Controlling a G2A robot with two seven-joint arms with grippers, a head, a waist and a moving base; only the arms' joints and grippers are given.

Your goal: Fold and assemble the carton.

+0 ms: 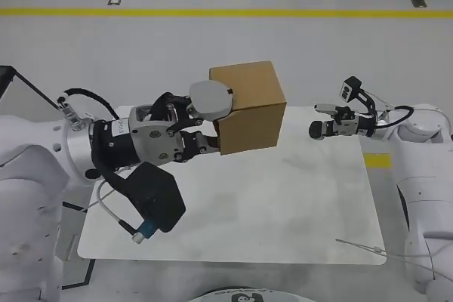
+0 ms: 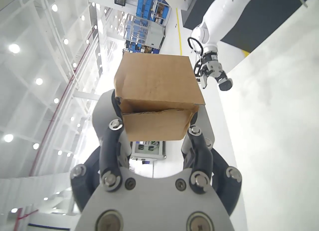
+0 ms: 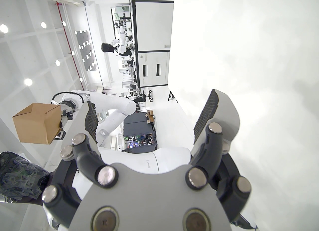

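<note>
**Carton in the left gripper, right gripper standing free.** You are holding the carton (image 1: 248,106) with the left gripper (image 1: 210,121). Its two fingers are closing on opposite sides of the carton's near end, so the box is projecting straight out ahead of the fingertips, away from the wrist.

In the left wrist view the gripper (image 2: 154,119) is pinching that end between one finger (image 2: 106,115) and its mate on the other side. The carton (image 2: 157,85) is standing as a squared-up brown box. On the face turned toward the wrist a flap is sitting slightly inward, leaving a dark seam across that face. The faces you are seeing from above are lying flat and closed.

Your right gripper (image 1: 315,129) is hanging beyond the carton's far side, well apart from it, with its fingertips pointing toward the box. In the right wrist view this gripper (image 3: 149,115) is standing wide open. Its ribbed pads (image 3: 206,115) are parted and are gripping nothing. The carton (image 3: 35,123) is showing farther off, ahead of the open jaws and to one side. From the left wrist view the right gripper (image 2: 216,80) is appearing past the carton's far corner, apart from it.

The table (image 1: 287,204) is lying beneath both grippers. The left gripper is carrying the carton clear of the table, over its far edge.
</note>
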